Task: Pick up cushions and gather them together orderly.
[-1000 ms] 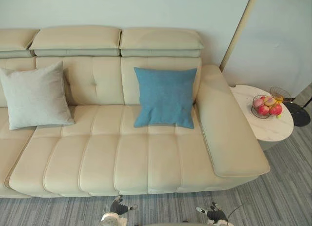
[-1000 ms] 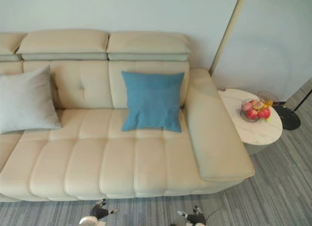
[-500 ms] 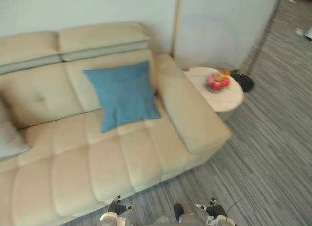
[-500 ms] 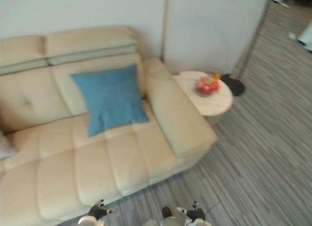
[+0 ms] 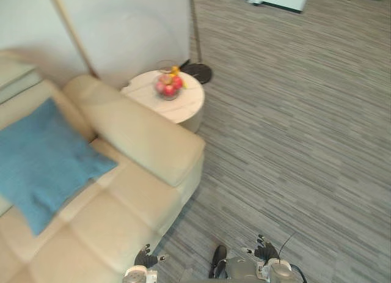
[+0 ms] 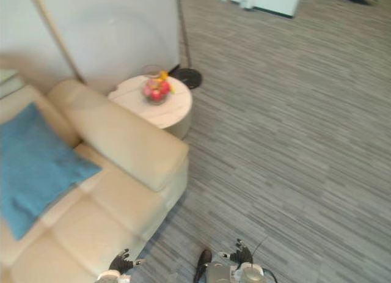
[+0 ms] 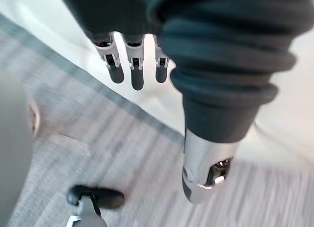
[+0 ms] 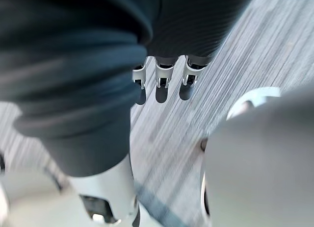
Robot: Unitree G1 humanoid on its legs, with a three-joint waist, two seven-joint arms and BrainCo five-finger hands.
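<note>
Grey carpet (image 5: 293, 112), blue cushion (image 5: 43, 161) on sofa (image 5: 140, 136), apart from left hand (image 5: 146, 258), right hand (image 5: 263, 251)

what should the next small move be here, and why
Probably keep turning right, away from the sofa. The blue cushion lies at the head views' left edge, while floor takes the middle. The left hand and right hand hang low, open and empty, well short of it, so a reach for it is unlikely just now.
</note>
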